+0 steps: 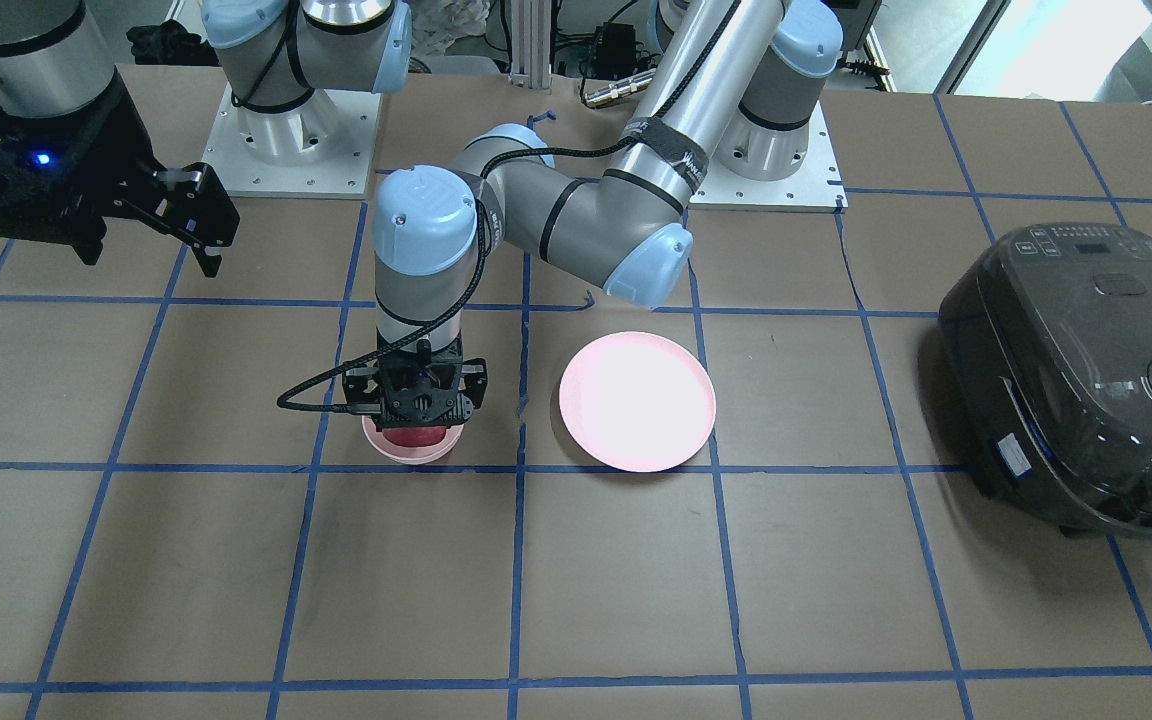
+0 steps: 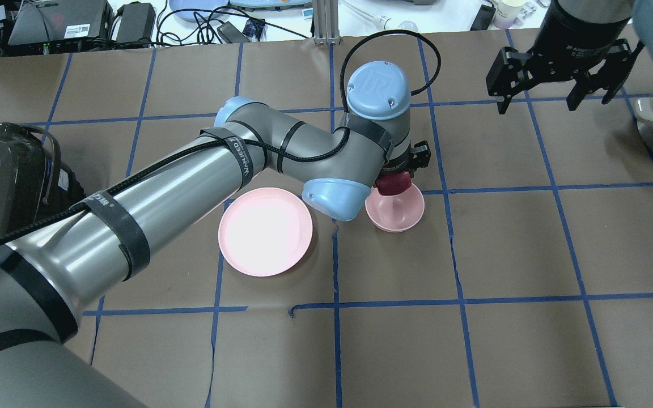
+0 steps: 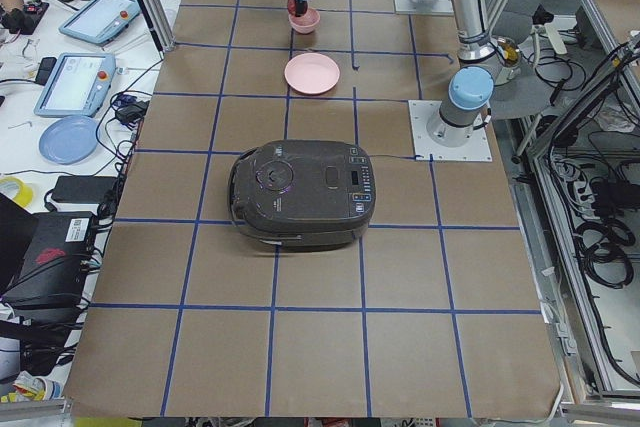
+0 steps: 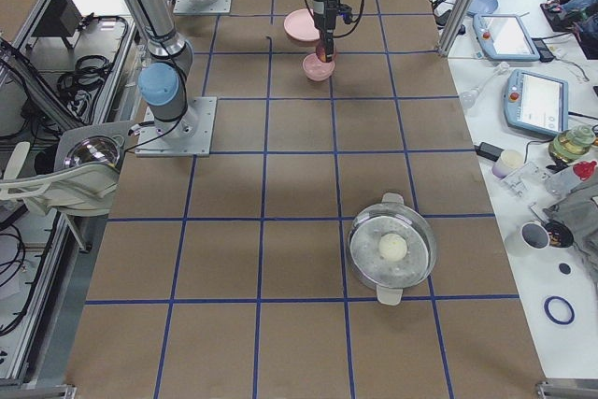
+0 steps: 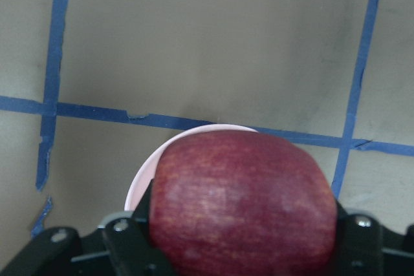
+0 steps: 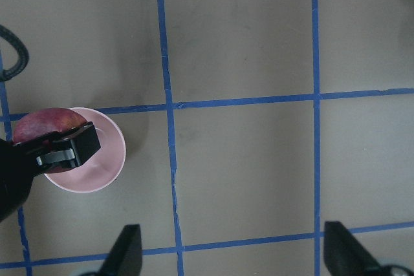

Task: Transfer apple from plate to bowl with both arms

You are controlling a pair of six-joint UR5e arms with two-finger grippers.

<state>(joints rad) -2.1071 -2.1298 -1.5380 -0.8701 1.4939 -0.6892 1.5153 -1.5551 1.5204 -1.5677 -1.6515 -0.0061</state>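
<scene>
Left tool (image 1: 420, 415) is clamped on the apple (image 5: 242, 214), one finger on each side, wrist pointing straight down. Gripping from above leaves the apple's underside free for a clean drop.

Apple hangs over the bowl (image 2: 408, 218), toward its 12 o'clock rim in the overhead view, not centred. Cannot tell whether it touches the bowl.

Judged: placing step, release not yet made. A nudge toward the bowl's centre would lower the risk of the apple catching the rim and tipping what looks like a light bowl.

Plate (image 2: 265, 231) is bare, at 9 o'clock of the bowl, near but apart.

Right tool (image 6: 234, 253) is spread wide with nothing in it, raised well off at 2 o'clock of the bowl. Likely parked there to keep the two arms from colliding.

Surface (image 2: 508, 255) is brown paper with a blue tape grid. Rice cooker (image 1: 1076, 380) sits far out at 9 o'clock, beyond the plate. Steel pot (image 4: 392, 249) sits far out between 2 and 3 o'clock.
</scene>
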